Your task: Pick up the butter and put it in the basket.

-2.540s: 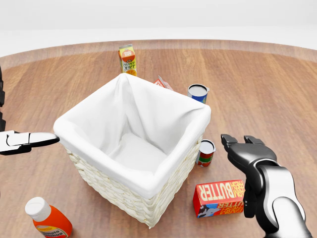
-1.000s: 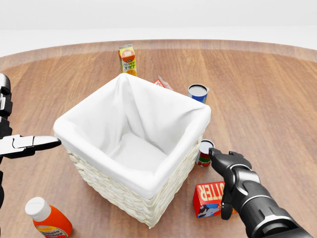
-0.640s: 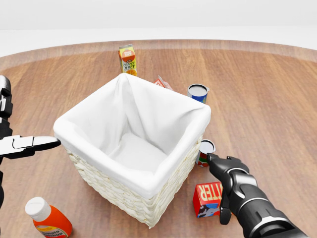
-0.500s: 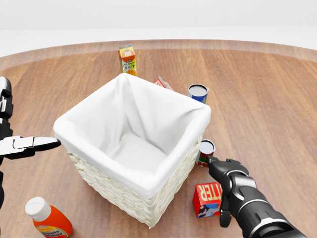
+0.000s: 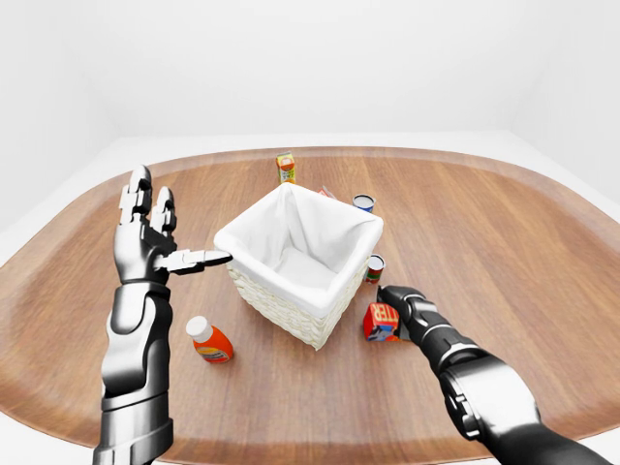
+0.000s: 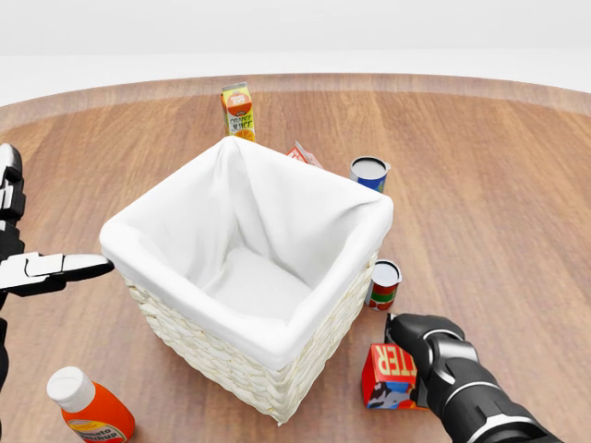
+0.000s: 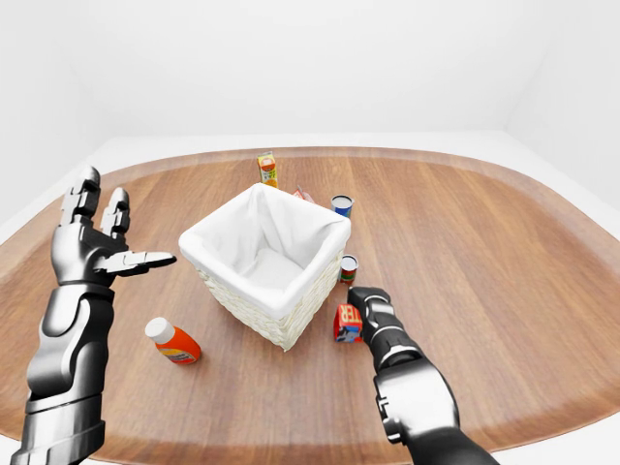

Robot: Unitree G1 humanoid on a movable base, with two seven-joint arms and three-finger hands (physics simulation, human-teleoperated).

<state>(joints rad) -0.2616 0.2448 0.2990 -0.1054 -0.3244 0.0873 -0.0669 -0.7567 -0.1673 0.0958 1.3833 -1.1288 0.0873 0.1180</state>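
Note:
The butter is a red box standing on the wooden table just right of the basket, at the bottom of the head view. My right hand lies over its right side with the fingers curled round it; that side of the box is hidden. The basket is white wicker with a white cloth lining and is empty. My left hand is open and raised to the left of the basket, with one finger pointing at its rim.
An orange bottle with a white cap lies left of the basket at the bottom. A small can stands just above the butter. A blue can, a small red carton and an orange juice carton stand beyond the basket.
My right hand came in from the right, dropped onto the butter and curled its fingers round it. The box now shows narrower, more covered. The left hand sank slightly, then held still.

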